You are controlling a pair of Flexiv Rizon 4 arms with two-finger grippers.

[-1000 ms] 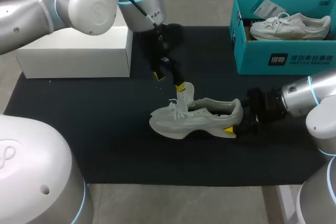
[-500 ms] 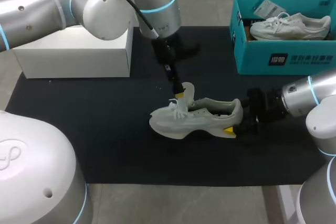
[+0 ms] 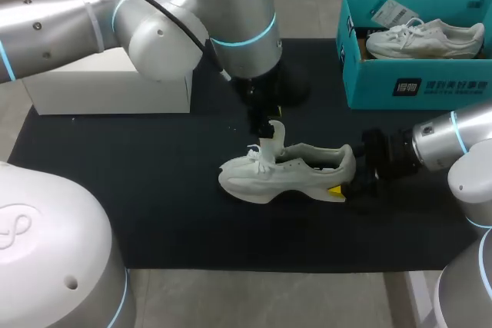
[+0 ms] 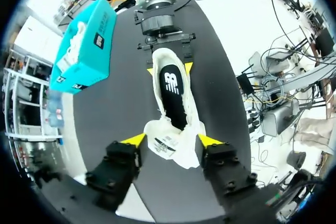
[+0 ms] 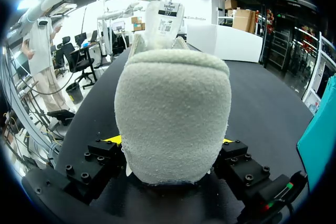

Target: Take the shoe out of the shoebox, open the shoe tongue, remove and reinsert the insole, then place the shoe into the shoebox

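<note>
A pale grey-white shoe (image 3: 288,172) lies on its sole on the black mat (image 3: 154,190), toe to the left. My right gripper (image 3: 344,180) is shut on its heel (image 5: 170,114), a yellow fingertip (image 5: 112,140) on each side. My left gripper (image 3: 267,128) comes down from above onto the raised tongue (image 4: 170,144). In the left wrist view the left gripper (image 4: 171,140) has the tongue between its tips, and both yellow fingertips (image 4: 135,139) touch its edges. The black insole (image 4: 172,90) lies inside the shoe. The teal shoebox (image 3: 361,82) stands at the back right.
A second white shoe (image 3: 423,38) and a tag lie in the teal shoebox. A white box (image 3: 108,86) stands at the back left on the mat's edge, partly under my left arm. Bare mat lies in front of the shoe and to its left.
My left arm has swung to the right over the shoe and its fingers have narrowed onto the tongue. The right gripper and the shoe have stayed put.
</note>
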